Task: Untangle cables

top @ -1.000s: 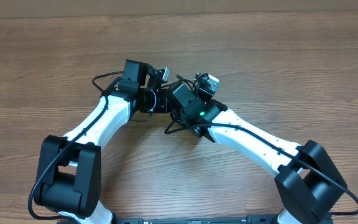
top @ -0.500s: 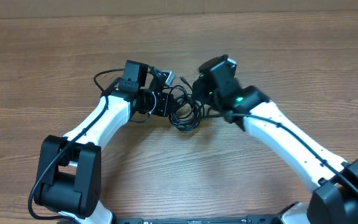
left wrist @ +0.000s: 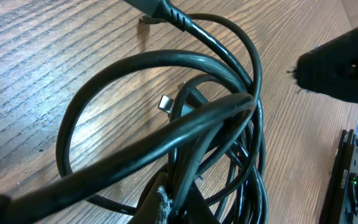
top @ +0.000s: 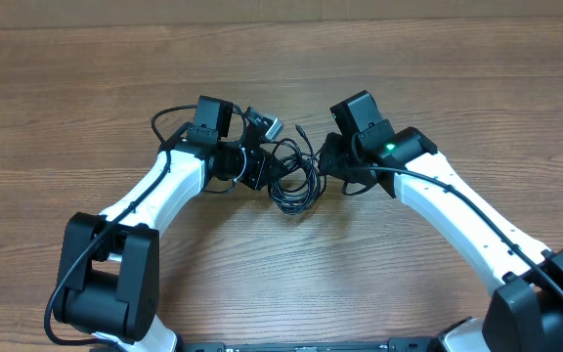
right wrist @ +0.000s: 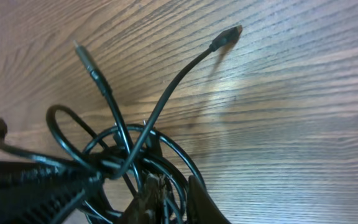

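**Step in hand.** The task appears to be at an early stage: separation of the bundle. The cables (top: pixel 293 181) hang as one knotted mass over the table (top: pixel 438 88), just above the centre of the overhead frame, between the two arms.

**End effectors.**
- The left gripper (top: pixel 260 166) is clenched on the left edge of the bundle. In the left wrist view, strands run down into its fingers at the bottom of the frame.
- The right gripper (top: pixel 332 164) stands at the right edge of the bundle. In the right wrist view its fingers sit close together at the bottom centre with strands between them. Whether they are clamped cannot be told.

**Next move.** Judged from this layout, the left arm anchors the mass while the right arm secures one strand and draws it toward the right of the frame. A loop that crosses another may tighten if it is pulled blindly.

**Condition of the cables.**
- Thin, black, glossy cords in several overlapping loops, crossing one another near the middle.
- A silver-tipped plug (top: pixel 271 125) projects at the upper left of the bundle.
- Two free ends rise clear of the mass: one plug end (right wrist: pixel 229 32) at the upper right of the right wrist view, and a second end (right wrist: pixel 82 53) at the upper left.
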Robot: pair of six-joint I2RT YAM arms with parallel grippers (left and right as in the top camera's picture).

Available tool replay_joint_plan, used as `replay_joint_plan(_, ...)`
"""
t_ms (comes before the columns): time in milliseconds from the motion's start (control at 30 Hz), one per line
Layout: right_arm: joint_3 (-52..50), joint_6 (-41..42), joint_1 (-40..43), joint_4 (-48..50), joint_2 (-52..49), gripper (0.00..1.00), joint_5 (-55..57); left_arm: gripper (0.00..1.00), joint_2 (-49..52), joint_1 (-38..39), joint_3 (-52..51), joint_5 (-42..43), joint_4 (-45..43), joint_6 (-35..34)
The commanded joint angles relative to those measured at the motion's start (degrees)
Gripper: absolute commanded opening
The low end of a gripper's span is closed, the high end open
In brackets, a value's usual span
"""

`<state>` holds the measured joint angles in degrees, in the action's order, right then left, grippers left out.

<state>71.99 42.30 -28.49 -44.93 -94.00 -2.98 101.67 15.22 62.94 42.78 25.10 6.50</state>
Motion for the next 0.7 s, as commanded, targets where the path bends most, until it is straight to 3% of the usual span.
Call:
replay_joint_plan(0, -1.4, 4.9, 0.4, 1.0, -2.9, 0.11, -0.2, 0.04, -1.3, -0.2, 1.2, 2.3, 0.0, 1.7)
replay_joint_plan(300, -3.3, 10.3, 2.0, 8.7, -9.3, 0.05, -0.7, 0.04, -1.3, -0.2, 1.2, 2.3, 0.1, 1.7)
replay_joint_plan(667, -3.4, 8.2, 7.6, 21.8, -9.3, 0.04, -12.0, 0.04, -1.3, -0.2, 1.2, 2.3, 0.0, 1.7)
